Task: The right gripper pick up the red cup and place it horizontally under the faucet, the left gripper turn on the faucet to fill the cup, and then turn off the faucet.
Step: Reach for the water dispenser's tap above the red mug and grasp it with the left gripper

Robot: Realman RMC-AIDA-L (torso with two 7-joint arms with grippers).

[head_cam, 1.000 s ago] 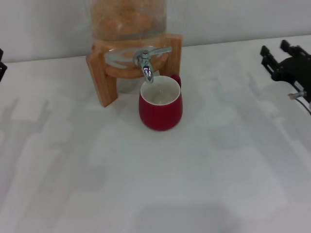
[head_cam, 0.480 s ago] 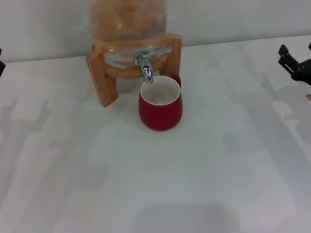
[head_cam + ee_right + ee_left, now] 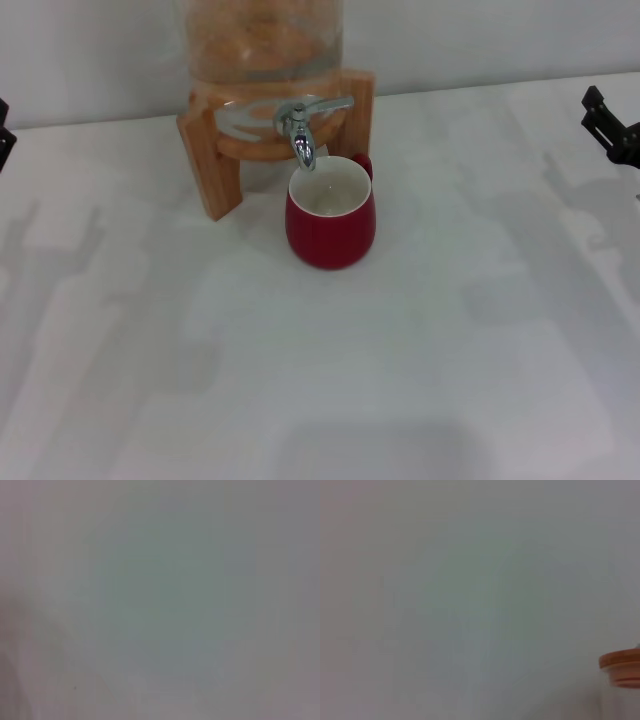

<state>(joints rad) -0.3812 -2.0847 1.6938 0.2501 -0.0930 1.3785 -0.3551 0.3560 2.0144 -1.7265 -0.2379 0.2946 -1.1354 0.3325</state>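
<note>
The red cup (image 3: 331, 222) stands upright on the white table, its white inside showing and its handle turned toward the back right. Directly above its rim is the chrome spout of the faucet (image 3: 300, 130), whose flat lever lies sideways. The faucet sits on a glass dispenser (image 3: 262, 40) in a wooden stand (image 3: 207, 160). My right gripper (image 3: 590, 110) is at the far right edge, well away from the cup, open and holding nothing. Of my left gripper (image 3: 3, 130) only a black sliver shows at the far left edge.
The white table (image 3: 320, 380) stretches out in front of the cup, with a pale wall behind the dispenser. In the left wrist view an orange-brown rounded edge (image 3: 621, 667) shows at the side. The right wrist view shows only a blank grey surface.
My right gripper has drawn back to the right, away from the cup, and is now mostly out of the head view. The cup, the faucet and the left arm have not moved.
</note>
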